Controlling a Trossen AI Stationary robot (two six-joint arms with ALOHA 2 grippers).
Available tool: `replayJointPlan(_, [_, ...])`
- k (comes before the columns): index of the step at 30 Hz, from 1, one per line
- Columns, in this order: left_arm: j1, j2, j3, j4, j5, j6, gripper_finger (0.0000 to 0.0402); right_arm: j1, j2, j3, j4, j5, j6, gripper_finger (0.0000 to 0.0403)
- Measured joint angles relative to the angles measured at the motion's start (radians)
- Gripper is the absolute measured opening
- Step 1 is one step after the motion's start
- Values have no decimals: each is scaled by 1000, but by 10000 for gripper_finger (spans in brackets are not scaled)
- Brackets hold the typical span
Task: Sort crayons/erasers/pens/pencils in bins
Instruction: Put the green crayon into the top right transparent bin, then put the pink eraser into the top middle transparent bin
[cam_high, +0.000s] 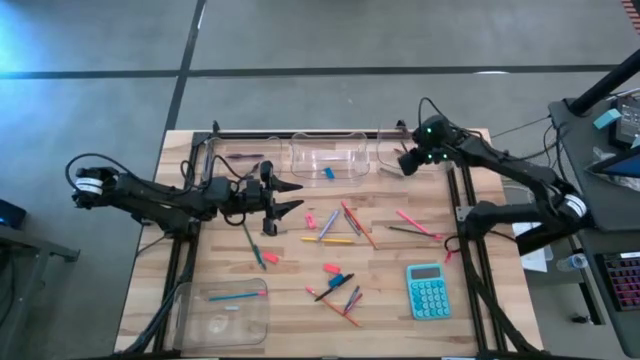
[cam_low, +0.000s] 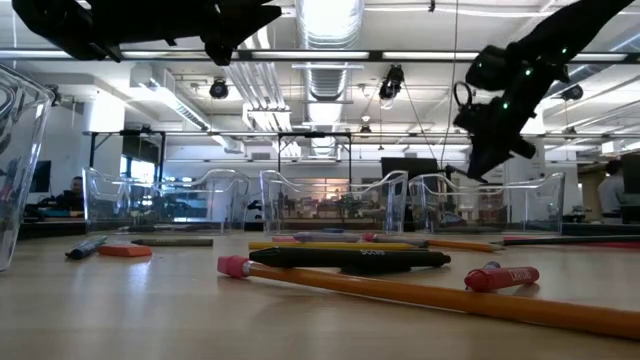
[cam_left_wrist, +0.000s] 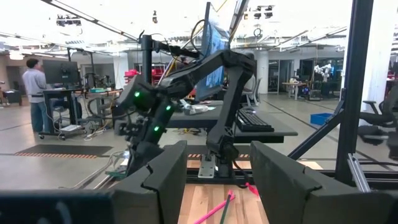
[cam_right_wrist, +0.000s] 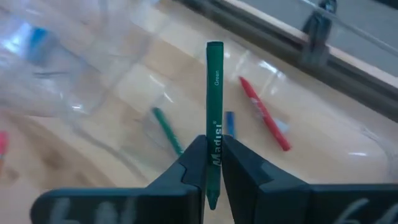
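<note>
1. R gripper (cam_right_wrist: 212, 163) over far-right bin (cam_high: 392, 150), I see jaws pinching green crayon (cam_right_wrist: 214, 112).
2. L gripper (cam_high: 290, 198) mid-table, left of centre, jaws wide, nothing held.

Robotics lab: ducts (cam_low: 320, 75), monitors (cam_left_wrist: 61, 71)

Teal calculator (cam_high: 427, 291) flat on the wooden table (cam_high: 290, 322) near its right front corner.

High view overhead, straight down on table (cam_high: 300, 290); low view table-level, facing room; both share clear bins (cam_low: 325, 200).
</note>
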Motion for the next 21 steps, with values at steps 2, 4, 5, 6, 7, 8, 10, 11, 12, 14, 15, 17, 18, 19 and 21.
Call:
replayJointPlan(2, [0,0,0,0,0,0,162,-14,34,0,0,0,-10,46])
replayJointPlan(4, [0,0,0,0,0,0,162,-18,63,0,1,0,-20,57])
replayJointPlan(5, [0,0,0,0,0,0,162,-18,76,0,1,0,-21,64])
replayJointPlan(6, [0,0,0,0,0,0,162,-18,86,0,3,-1,-21,72])
replayJointPlan(7, [0,0,0,0,0,0,162,-18,95,0,4,-1,-22,80])
replayJointPlan(8, [0,0,0,0,0,0,162,-18,101,1,4,-2,-26,89])
replayJointPlan(10, [0,0,0,-1,0,0,162,-18,107,5,-2,-3,-33,108])
replayJointPlan(11, [0,0,0,-1,0,0,162,-18,106,9,-4,-3,-34,117])
replayJointPlan(12, [0,0,0,-1,0,0,162,-18,100,12,-5,-6,-34,126])
replayJointPlan(14, [0,0,0,-1,0,1,162,-18,76,15,-9,-26,-36,140])
replayJointPlan(15, [0,0,0,-1,0,1,162,-18,57,16,-10,-41,-35,146])
replayJointPlan(17, [0,0,0,-1,0,1,162,-12,10,17,-9,-78,-36,153])
replayJointPlan(18, [0,0,0,-1,0,1,162,-6,-19,16,-9,-96,-36,155])
replayJointPlan(19, [0,0,0,-1,0,1,162,4,-50,14,-8,-111,-35,156])
replayJointPlan(21, [0,0,0,-1,0,1,162,34,-117,3,-4,-126,-24,156])
